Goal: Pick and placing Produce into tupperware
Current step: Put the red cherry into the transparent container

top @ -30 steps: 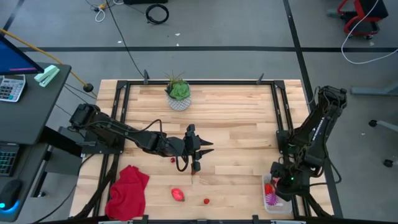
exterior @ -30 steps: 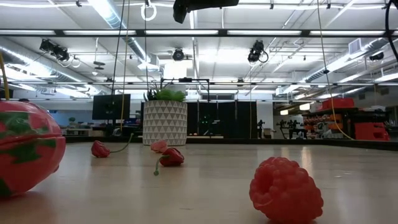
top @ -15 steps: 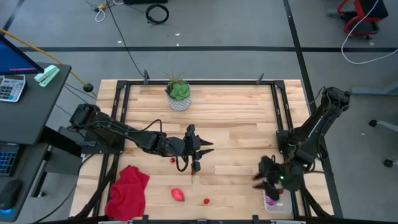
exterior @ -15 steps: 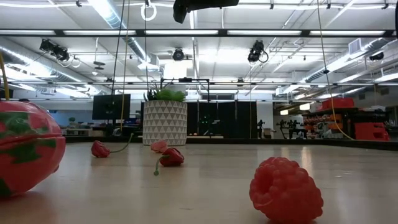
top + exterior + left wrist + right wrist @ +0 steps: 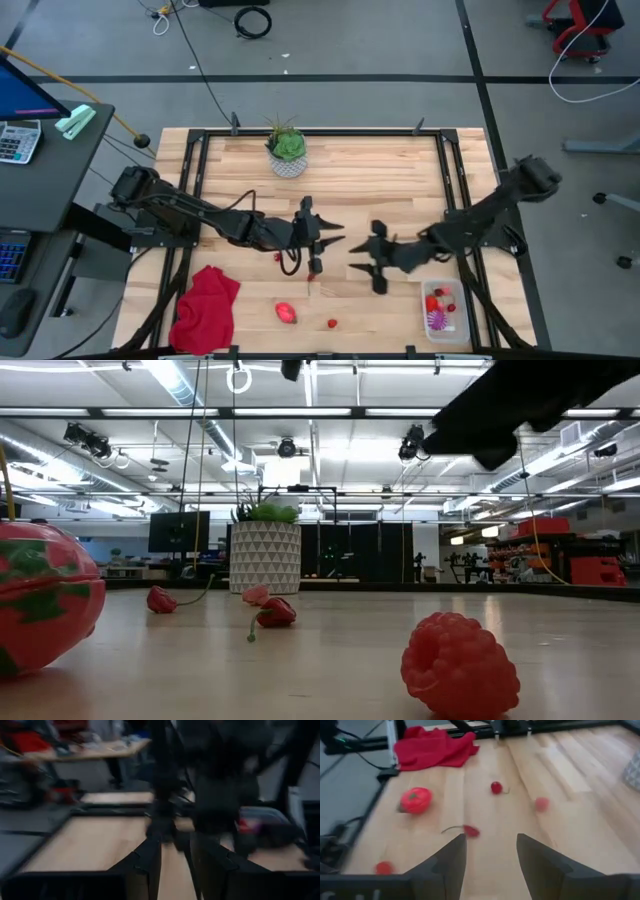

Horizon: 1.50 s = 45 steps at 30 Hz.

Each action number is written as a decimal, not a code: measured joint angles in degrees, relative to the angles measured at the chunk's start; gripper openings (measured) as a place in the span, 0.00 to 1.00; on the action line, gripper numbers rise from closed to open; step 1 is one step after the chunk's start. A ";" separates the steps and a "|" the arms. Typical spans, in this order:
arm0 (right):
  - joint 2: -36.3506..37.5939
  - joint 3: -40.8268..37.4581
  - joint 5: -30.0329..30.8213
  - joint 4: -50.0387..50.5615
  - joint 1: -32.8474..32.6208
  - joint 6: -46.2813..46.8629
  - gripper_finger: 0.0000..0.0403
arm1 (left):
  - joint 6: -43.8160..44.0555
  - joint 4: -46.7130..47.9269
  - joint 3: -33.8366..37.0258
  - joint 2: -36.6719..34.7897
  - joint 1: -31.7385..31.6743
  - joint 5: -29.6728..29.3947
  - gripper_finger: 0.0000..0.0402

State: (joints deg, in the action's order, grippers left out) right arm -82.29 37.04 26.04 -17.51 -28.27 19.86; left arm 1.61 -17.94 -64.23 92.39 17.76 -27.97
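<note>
The clear tupperware (image 5: 443, 308) stands at the table's near right corner; red pieces and the purple ribbed ball (image 5: 435, 320) lie in it. On the table rest the larger red oval piece (image 5: 288, 313) (image 5: 416, 800), a berry (image 5: 331, 323) beside it, and more small berries (image 5: 278, 257) (image 5: 496, 787) (image 5: 470, 831). My right gripper (image 5: 362, 257) (image 5: 487, 855) hangs open and empty over the table's middle, left of the tub. My left gripper (image 5: 335, 238) (image 5: 175, 860) waits open just left of it, fingers pointing at the right arm.
A red cloth (image 5: 207, 305) (image 5: 435, 747) lies at the near left corner. A green plant in a white patterned pot (image 5: 288, 152) (image 5: 265, 555) stands at the far edge. A black frame (image 5: 200, 180) rims the table. The low view shows a raspberry-like piece (image 5: 460, 665) close up.
My right arm has swung from above the tupperware at the near right corner toward the table's middle, reaching left and slightly toward the far edge. Its gripper now faces the left gripper. The left arm and the produce on the table have stayed in place.
</note>
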 joint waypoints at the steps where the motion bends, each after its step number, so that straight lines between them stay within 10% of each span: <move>1: -2.03 0.00 -0.31 -2.64 1.42 -1.67 0.45 | -0.98 -0.13 0.00 -0.61 0.00 -1.85 0.27; 11: -17.58 0.47 -8.23 -20.43 12.17 -6.48 0.45 | -6.46 15.82 -0.07 -14.72 3.01 -18.78 0.27; 22: -18.87 8.89 -10.88 -17.90 15.26 -6.61 0.45 | 47.36 68.65 -0.02 -19.74 13.54 -18.00 0.27; 35: -18.74 11.13 -11.37 -5.66 13.65 0.84 0.44 | 59.99 63.53 0.00 6.14 17.64 -20.03 0.27; 45: -18.74 11.13 -11.18 7.76 11.50 1.63 0.42 | 62.27 55.39 -0.04 12.64 12.86 -17.18 0.27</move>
State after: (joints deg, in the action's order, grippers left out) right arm -101.03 48.16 14.86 -9.75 -16.78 21.50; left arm 63.88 37.45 -64.27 105.03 30.61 -45.15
